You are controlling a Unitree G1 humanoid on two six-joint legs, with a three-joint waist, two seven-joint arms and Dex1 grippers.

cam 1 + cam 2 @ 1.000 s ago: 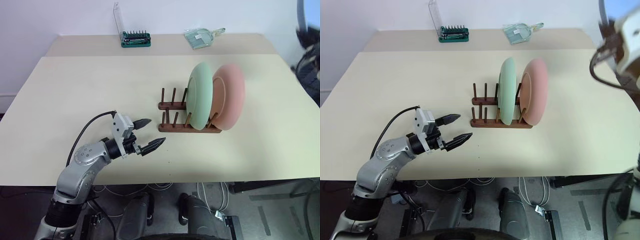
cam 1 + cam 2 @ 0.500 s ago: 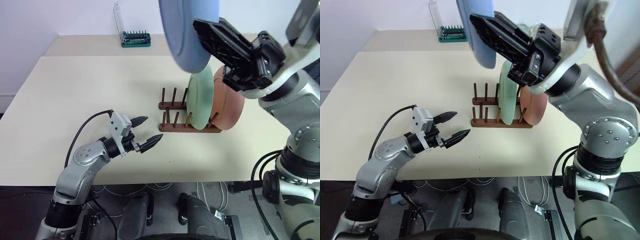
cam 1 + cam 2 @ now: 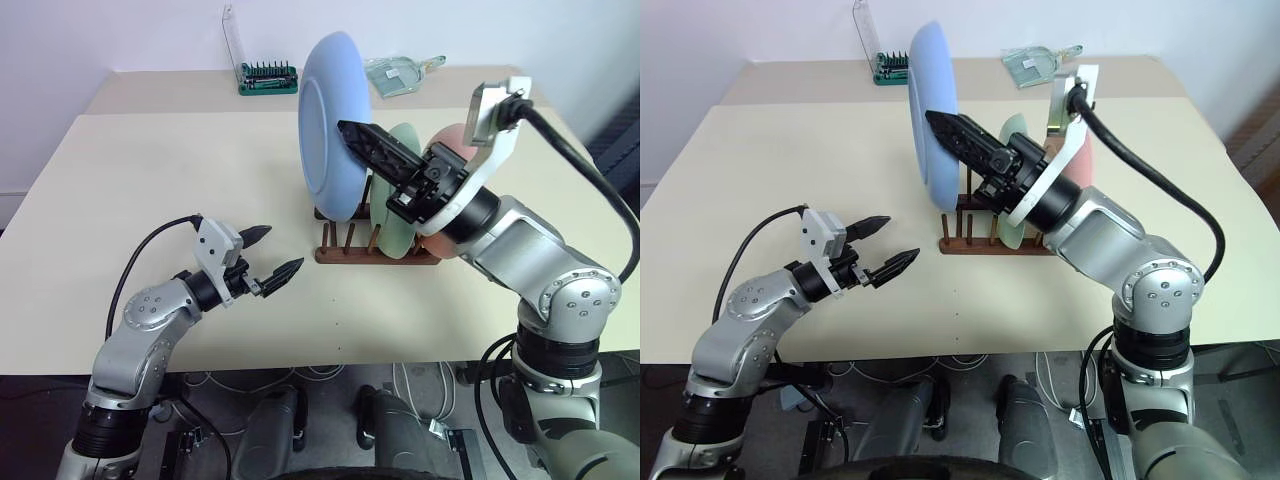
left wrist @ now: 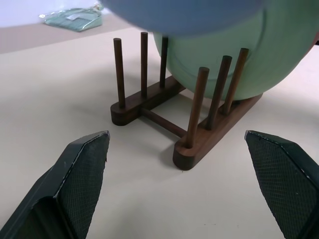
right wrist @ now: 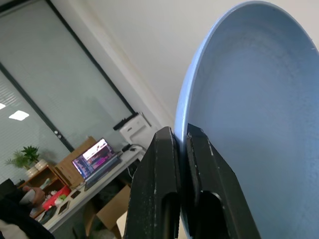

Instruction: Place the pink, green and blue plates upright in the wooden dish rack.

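From the head views we see the right tool [image 3: 372, 150] pinching the rim of the blue plate [image 3: 330, 120], held upright above the wooden dish rack [image 3: 350, 250] on the counter [image 3: 150, 180]; the green plate [image 3: 400, 215] and pink plate [image 3: 450, 140] already stand between pegs. The left tool [image 3: 268, 256] hangs spread and empty, near the rack's free end

In the left wrist view, free pegs stand beside the green plate, so we should lower the blue edge straight between them

In the right wrist view, the fingers [image 5: 159, 189] clamp the rim; we keep it vertical and release only once it is seated
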